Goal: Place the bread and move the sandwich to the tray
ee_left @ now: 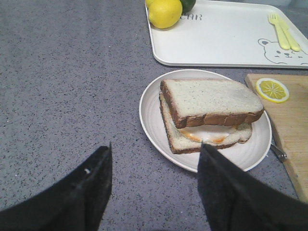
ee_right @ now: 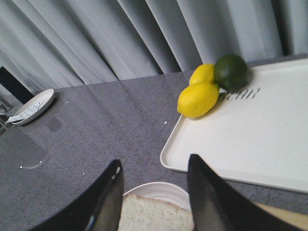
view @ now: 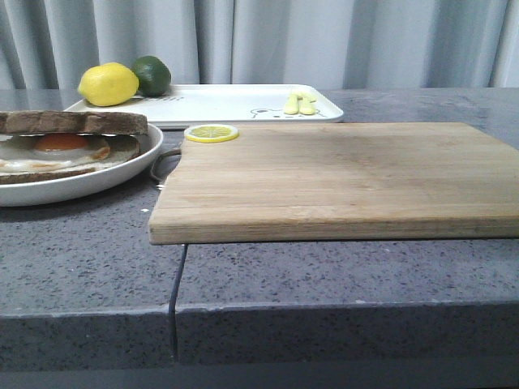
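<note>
The sandwich sits on the round white plate at the table's left: a fried egg between dark-crusted slices, with the pale bread lying on top. It shows in the front view too, bread over egg on the plate. My left gripper is open and empty, near the plate's rim, apart from the sandwich. My right gripper is open, well above the bread and plate. The white tray lies behind the plate, and shows in both wrist views. Neither gripper shows in the front view.
A wooden cutting board fills the middle and right, with a lemon slice at its far left corner. A lemon and a lime sit at the tray's left end, yellow cutlery at its right. A small dish lies far off.
</note>
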Controlling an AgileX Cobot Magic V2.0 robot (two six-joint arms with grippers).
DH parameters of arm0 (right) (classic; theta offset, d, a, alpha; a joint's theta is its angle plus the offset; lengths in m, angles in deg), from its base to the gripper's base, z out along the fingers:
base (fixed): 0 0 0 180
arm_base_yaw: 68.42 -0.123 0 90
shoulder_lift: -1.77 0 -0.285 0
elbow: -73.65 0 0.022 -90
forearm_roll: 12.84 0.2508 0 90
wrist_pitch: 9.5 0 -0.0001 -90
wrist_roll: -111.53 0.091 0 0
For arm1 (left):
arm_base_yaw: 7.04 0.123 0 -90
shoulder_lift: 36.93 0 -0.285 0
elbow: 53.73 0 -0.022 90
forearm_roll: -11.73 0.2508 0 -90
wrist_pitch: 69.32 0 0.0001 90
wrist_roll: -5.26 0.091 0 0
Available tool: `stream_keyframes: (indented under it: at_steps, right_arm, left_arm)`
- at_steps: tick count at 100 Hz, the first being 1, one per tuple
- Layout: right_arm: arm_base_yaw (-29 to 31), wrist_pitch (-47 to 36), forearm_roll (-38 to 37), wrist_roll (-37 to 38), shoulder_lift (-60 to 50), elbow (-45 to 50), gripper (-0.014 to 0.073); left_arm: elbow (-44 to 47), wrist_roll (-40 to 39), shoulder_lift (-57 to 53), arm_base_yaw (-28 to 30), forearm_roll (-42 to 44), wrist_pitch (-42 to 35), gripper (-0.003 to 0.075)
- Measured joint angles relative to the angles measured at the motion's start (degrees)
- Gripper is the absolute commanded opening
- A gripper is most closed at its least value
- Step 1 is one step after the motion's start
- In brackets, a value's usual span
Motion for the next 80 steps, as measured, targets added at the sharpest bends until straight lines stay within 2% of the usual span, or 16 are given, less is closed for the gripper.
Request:
stream_keyframes:
  at_steps: [22,43,64,80]
  right_arm:
    - [7.26,4.55,-23.18,10.90,-11.17,6.87,0.0340]
    - [11.74,6.33,-39.45,17.68,-23.69,16.24,0.0340]
    - [16.56,6.70,-50.67,23.05,-36.85,26.44,0.0340]
    - [20.46,6.79,-53.47,24.46,-46.54,33.43,0.0340]
  left_arm:
    - [0.00,0.00,0.00,0.00,0.00,0.00,0.0365]
    - [0.00,0.00,0.00,0.00,0.00,0.00,0.0365]
    - [0.00,0.00,0.00,0.00,0.00,0.00,0.0365]
    - [0.00,0.00,0.00,0.00,0.00,0.00,0.0365]
